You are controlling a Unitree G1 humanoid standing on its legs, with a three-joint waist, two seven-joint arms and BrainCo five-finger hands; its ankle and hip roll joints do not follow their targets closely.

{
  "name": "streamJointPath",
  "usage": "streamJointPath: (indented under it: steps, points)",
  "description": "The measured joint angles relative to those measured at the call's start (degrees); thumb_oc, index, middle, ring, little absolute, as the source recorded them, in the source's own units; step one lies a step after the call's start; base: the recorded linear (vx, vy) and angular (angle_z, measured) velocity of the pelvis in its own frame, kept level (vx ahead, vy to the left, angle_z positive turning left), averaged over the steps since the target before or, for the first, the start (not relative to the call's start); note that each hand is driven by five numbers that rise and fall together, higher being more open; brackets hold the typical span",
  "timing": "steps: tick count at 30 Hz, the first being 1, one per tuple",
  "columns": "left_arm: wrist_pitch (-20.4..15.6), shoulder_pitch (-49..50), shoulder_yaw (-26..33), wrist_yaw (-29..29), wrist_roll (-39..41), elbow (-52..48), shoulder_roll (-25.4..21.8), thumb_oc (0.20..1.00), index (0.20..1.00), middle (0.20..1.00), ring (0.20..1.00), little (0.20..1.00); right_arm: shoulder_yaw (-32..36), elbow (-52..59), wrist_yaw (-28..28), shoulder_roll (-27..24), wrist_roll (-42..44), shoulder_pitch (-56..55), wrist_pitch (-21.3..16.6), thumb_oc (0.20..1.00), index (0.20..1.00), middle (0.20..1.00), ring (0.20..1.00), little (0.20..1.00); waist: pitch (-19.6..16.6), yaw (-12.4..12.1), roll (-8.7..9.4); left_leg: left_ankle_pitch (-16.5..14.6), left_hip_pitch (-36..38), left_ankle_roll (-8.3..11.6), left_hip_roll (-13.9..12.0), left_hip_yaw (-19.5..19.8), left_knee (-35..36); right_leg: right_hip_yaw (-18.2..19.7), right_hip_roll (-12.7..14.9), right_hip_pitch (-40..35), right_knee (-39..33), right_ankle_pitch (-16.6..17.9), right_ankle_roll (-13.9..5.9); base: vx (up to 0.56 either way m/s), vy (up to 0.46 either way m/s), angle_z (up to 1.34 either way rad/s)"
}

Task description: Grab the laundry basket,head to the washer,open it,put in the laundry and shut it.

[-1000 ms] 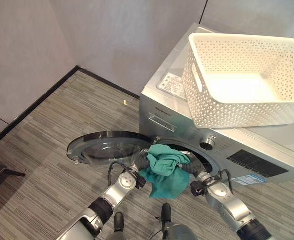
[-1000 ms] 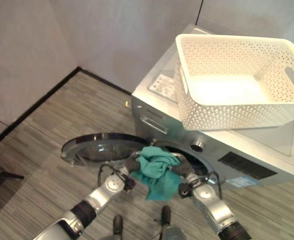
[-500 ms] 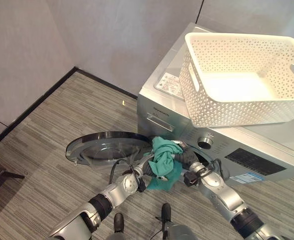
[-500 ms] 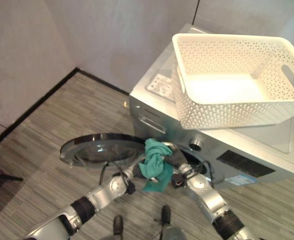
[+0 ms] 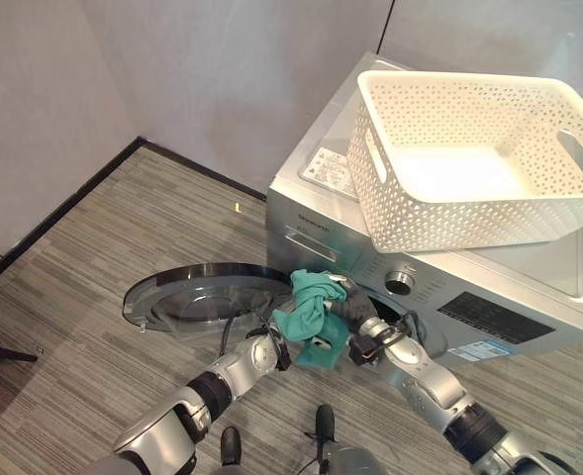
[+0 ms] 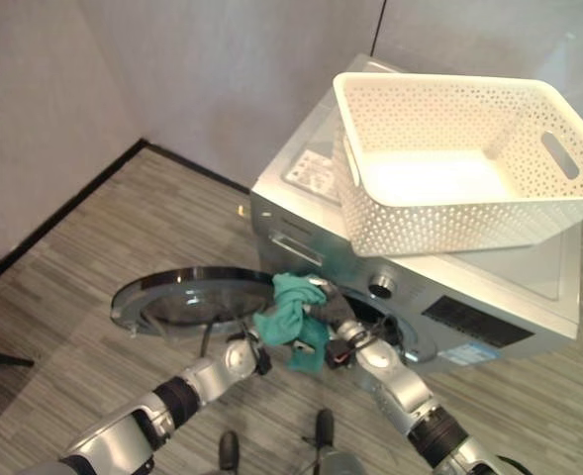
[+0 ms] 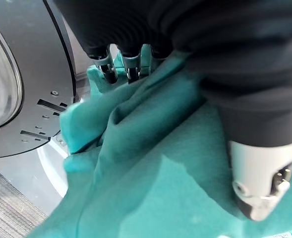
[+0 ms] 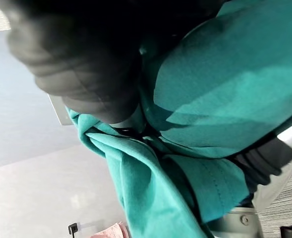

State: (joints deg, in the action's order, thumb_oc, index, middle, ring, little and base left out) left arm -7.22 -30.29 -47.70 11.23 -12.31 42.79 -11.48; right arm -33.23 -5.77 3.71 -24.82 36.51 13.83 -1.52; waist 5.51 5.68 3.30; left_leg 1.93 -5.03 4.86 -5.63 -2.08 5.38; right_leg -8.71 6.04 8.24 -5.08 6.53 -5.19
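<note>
Teal cloth, one, clutched by left hand and right hand at washer

The teal garment is soft, matt, creased cloth. The basket is perforated cream plastic. The washer has smooth silver metal-look panels; its door is glossy dark glass. The floor looks matt, striped.

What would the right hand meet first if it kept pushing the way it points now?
Probably the washer's front by the door hinge: the right hand, pressed into the teal cloth, points there. Depth past the cloth is unclear.
</note>
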Motion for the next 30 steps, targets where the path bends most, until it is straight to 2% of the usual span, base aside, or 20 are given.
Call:
streamJointPath:
  steps: [4,5,6,8,10,21,23,24,25,30]
  points:
    - [0.01,0.00,0.12,0.33,0.03,0.19,0.12,1.000,1.000,1.000,1.000,1.000,-0.23,0.00,0.00,0.18,0.14,0.03,0.00,0.200,0.200,0.200,0.200,0.200,-0.01,0.09,0.01,0.00,0.03,0.00,0.00,-0.10,0.00,0.03,0.00,0.00,0.00,0.03,-0.01,-0.01,-0.009,0.00]
    - [-0.05,-0.03,0.72,1.07,0.64,0.94,0.59,0.272,0.272,0.272,0.272,0.272,-0.95,-0.05,0.00,0.23,0.98,0.07,0.00,0.200,0.200,0.200,0.200,0.200,-0.01,0.14,0.02,0.01,0.04,0.00,-0.03,-0.18,0.00,0.07,-0.02,0.01,0.00,0.03,-0.02,-0.02,-0.047,-0.02]
    - [0.04,-0.03,2.52,1.52,1.70,1.90,1.47,0.200,0.200,0.200,0.200,0.200,-1.28,-0.19,0.00,0.18,1.00,0.14,-0.02,0.200,0.200,0.200,0.200,0.200,-0.03,0.20,0.05,0.01,0.02,0.00,-0.04,-0.25,0.00,0.15,-0.04,0.09,0.00,0.04,-0.02,-0.01,-0.058,-0.04]
    - [0.32,0.52,5.49,3.62,6.54,2.22,3.01,0.200,0.200,0.200,0.200,0.200,-1.85,-0.73,0.02,0.18,1.33,0.47,-0.70,0.200,0.200,0.200,0.200,0.200,-0.02,0.41,0.08,0.02,-0.05,0.01,-0.12,-0.20,0.00,0.19,-0.11,0.21,-0.01,0.05,-0.02,0.00,-0.037,-0.04]
    - [0.32,1.44,4.81,3.89,9.36,1.17,2.70,0.200,0.200,0.200,0.200,0.200,-1.72,-0.82,-0.02,-0.11,1.79,0.37,-0.82,0.200,0.200,0.200,0.200,0.200,-0.01,0.56,0.10,0.01,-0.09,0.02,-0.23,-0.23,0.01,0.20,-0.24,0.25,-0.01,0.04,-0.02,0.00,0.000,0.00]
    - [0.34,4.10,4.84,5.36,11.96,-0.31,2.58,0.200,0.200,0.200,0.200,0.200,-1.52,-1.34,-0.11,-0.13,2.55,-1.21,-0.92,0.200,0.200,0.200,0.200,0.200,0.08,0.81,0.20,0.02,-0.56,0.03,-0.21,-0.19,0.01,0.13,-0.20,0.72,-0.03,0.05,-0.03,0.00,0.000,0.00]
    - [0.34,4.16,4.84,5.36,12.01,-0.33,2.58,0.200,0.200,0.200,0.200,0.200,-1.51,-1.34,-0.11,-0.12,2.53,-1.33,-0.95,0.304,0.304,0.304,0.304,0.304,0.16,0.87,0.17,0.02,-0.60,0.03,-0.21,-0.19,0.01,0.11,-0.19,0.76,-0.10,0.04,-0.04,0.00,0.000,0.00]
    - [0.34,4.24,4.87,5.34,12.27,-0.38,2.57,0.200,0.200,0.200,0.200,0.200,-1.48,-1.34,-0.11,-0.12,2.49,-1.37,-0.95,0.555,0.555,0.555,0.555,0.555,0.20,0.87,0.15,0.02,-0.63,0.03,-0.21,-0.19,0.01,0.11,-0.20,0.78,-0.14,0.03,-0.04,0.00,0.000,0.00]
    - [0.34,4.83,5.20,5.25,13.09,-0.98,2.58,0.200,0.200,0.200,0.200,0.200,-1.16,-1.33,-0.21,0.00,2.25,-1.61,-0.95,1.000,1.000,1.000,1.000,1.000,0.23,0.89,0.13,0.02,-0.65,0.03,-0.22,-0.18,0.01,0.10,-0.20,0.79,-0.24,0.01,-0.06,0.00,0.000,0.00]
    - [0.32,8.12,8.45,4.74,20.95,-3.79,2.64,0.200,0.200,0.200,0.200,0.200,0.70,0.76,-0.40,-0.11,0.35,-4.75,-1.01,1.000,1.000,1.000,1.000,1.000,1.85,0.90,0.15,0.01,-0.91,0.04,-0.21,-0.17,0.01,0.10,-0.19,1.02,-0.48,-0.01,-0.08,0.00,0.000,0.00]
